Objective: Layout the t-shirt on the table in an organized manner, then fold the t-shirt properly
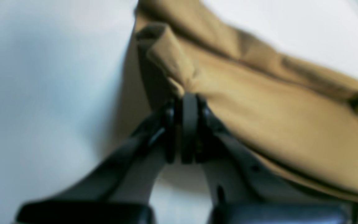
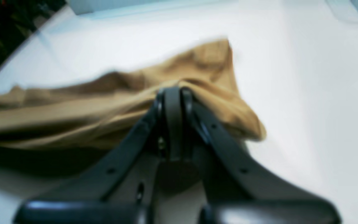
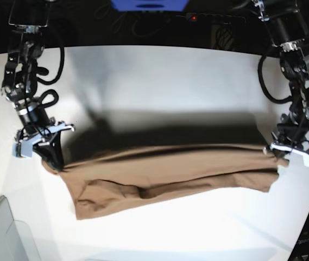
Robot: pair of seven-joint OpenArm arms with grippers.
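Note:
The brown t-shirt hangs stretched between both arms above the white table, its lower edge sagging toward the tabletop. My left gripper is shut on a bunched corner of the t-shirt; in the base view it is at the right. My right gripper is shut on the opposite corner of the t-shirt, at the left of the base view. The cloth casts a dark shadow on the table behind it.
A grey translucent bin corner sits at the front left of the table. The table's curved edge runs close past the left arm. Dark floor lies beyond the far edge.

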